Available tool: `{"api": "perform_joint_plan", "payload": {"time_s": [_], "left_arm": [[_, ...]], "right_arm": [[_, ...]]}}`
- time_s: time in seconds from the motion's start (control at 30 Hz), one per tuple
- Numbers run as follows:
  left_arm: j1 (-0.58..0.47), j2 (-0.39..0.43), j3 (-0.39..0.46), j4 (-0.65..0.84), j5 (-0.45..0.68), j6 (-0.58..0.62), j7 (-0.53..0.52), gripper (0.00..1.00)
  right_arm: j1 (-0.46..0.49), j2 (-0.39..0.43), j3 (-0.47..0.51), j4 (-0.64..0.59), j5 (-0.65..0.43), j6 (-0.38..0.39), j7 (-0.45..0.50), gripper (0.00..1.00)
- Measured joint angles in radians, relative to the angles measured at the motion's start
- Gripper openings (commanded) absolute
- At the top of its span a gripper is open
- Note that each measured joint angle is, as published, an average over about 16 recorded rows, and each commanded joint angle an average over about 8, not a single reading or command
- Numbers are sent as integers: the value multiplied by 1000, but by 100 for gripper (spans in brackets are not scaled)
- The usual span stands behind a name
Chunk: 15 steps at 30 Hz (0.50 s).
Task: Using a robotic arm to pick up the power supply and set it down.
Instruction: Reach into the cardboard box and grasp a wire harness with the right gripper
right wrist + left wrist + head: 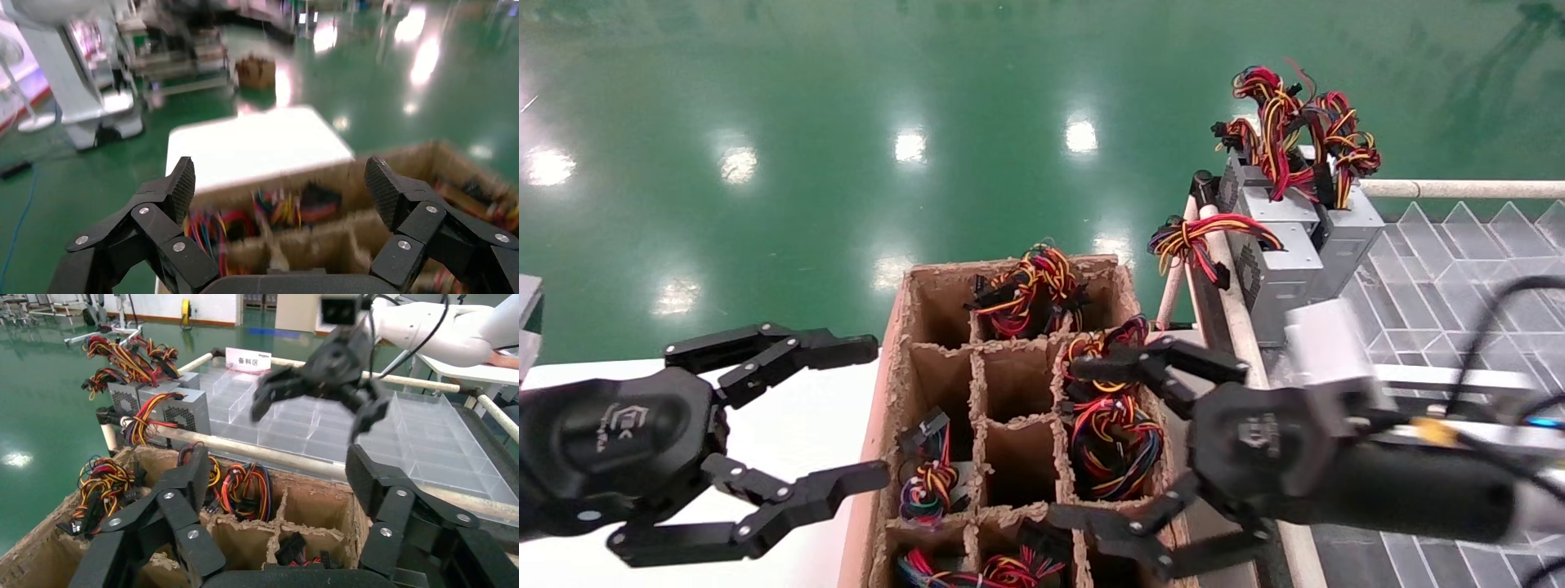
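My right gripper (1071, 441), black with a silver wrist block, hangs open over the right column of a divided cardboard box (1017, 351). Right under it a bundle of red, yellow and blue wires (1115, 445) fills a compartment; the power supply body beneath is hidden. The right wrist view shows the open right gripper (281, 184) above blurred wires (214, 229). Grey power supplies (1279, 278) with wire bundles stand on the rack at the far right. My all-black left gripper (874, 411) is open and empty over the white table (789, 425), left of the box.
More wire bundles (1026, 298) sit in other compartments of the box (306, 508). A clear divided tray (1442, 269) lies on the rack behind a rail (269, 454). The green floor lies beyond. In the left wrist view the right gripper (312, 413) hovers over the box's far side.
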Motion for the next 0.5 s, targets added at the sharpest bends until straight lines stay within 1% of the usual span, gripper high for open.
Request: {"api": "perform_joint_plan", "payload": {"time_s": [0.27,0.5], "left_arm": [[0,0,0,0,0,0,0,0],[0,0,0,0,0,0,0,0]], "right_arm": [[79,-109,-90,-122,-131,-23,-38,100],[131,-186,-156,-216,-177,-60,-74,100]]}}
